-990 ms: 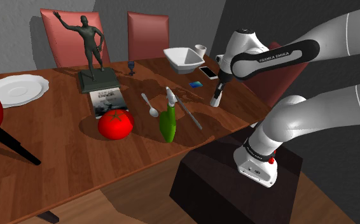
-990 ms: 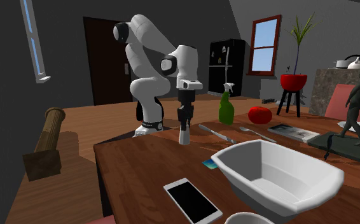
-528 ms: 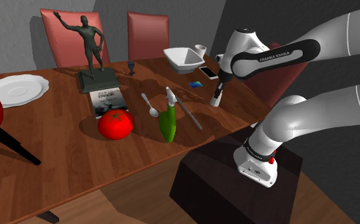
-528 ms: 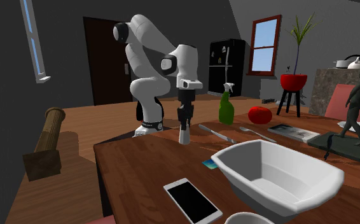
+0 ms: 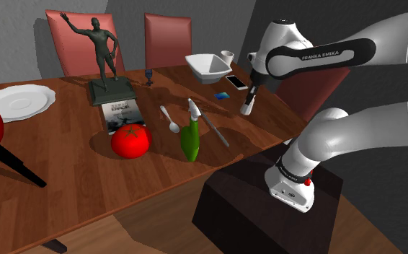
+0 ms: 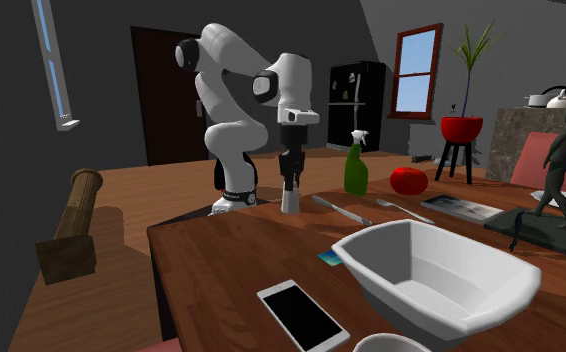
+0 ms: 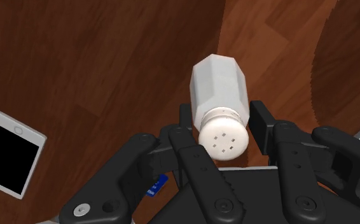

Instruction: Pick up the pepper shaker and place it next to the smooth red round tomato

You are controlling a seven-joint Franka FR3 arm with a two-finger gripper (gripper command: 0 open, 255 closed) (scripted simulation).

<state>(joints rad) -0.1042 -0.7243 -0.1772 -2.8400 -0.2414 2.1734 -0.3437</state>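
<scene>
Gripper (image 7: 222,122) clamped, pointing straight down

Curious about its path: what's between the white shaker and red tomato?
Shoulder view: between white shaker and red tomato lie a grey knife, green spray bottle and spoon.

Exterior cameras oppose across table (image 5: 65,166); wrist looks down.

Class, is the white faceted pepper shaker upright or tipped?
Upright: the white pepper shaker is vertical in the shut black gripper, holed cap toward the wrist camera.
</scene>
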